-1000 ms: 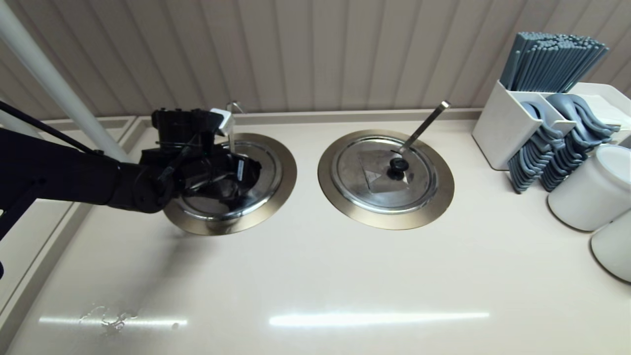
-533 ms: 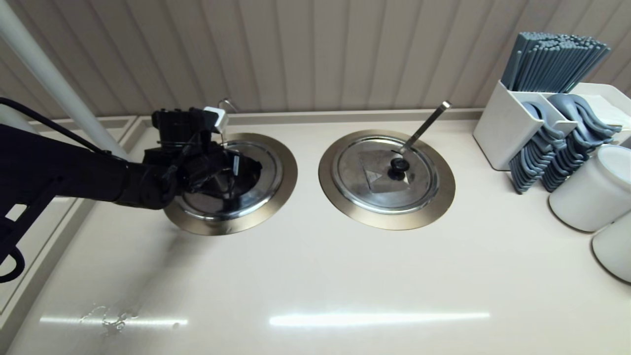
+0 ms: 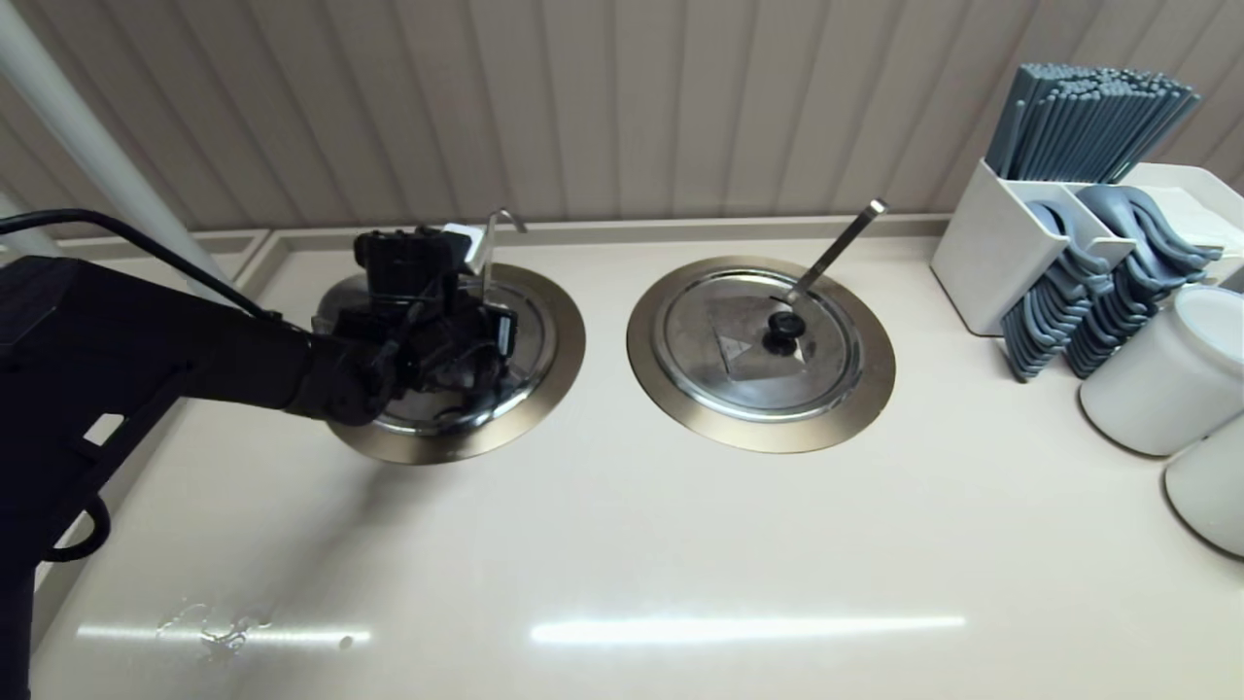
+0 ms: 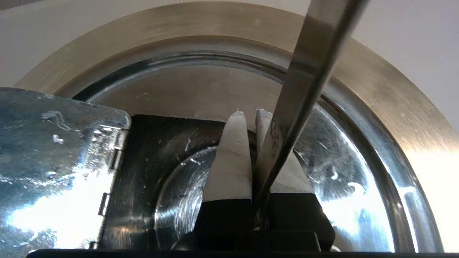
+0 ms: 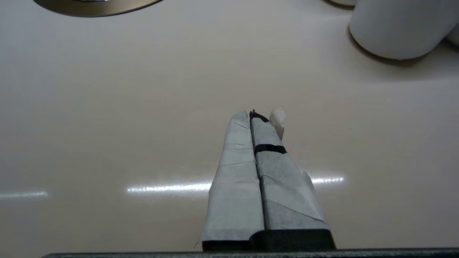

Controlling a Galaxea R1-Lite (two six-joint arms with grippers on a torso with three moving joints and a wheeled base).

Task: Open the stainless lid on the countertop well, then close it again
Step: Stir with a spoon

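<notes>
**Ladle handle gripped at the left-hand well, opening step under way**

Countertop (image 3: 622, 544), pale and glossy, fills the near ground. The right gripper (image 5: 256, 114) hangs parked over it, its taped fingers pressed together on nothing. That fits a job one arm can do alone.

Further in, the left gripper (image 4: 248, 114) reaches across the round countertop well with the wide brushed bronze-toned ring (image 3: 457, 442). Its pale fingers are drawn close together down at the centre of the round shiny stainless lid (image 3: 530, 316). The black knob is hidden beneath the wrist, and the fingers are clamped on the steel ladle handle. The lid sits level in the well, with its hinged flap folded open at the left.

At the well's twelve o'clock the thin hook-ended steel ladle handle (image 3: 493, 233) stands up from between the fingers. The lid's notch has to clear it going up and meet it again coming down.

At three o'clock from this well, a second steel lid (image 3: 748, 340) with a straight flat ladle handle (image 3: 836, 248) lies shut and untouched. Beyond it stand a white cutlery holder (image 3: 982, 253) and white jars (image 3: 1166, 369).
</notes>
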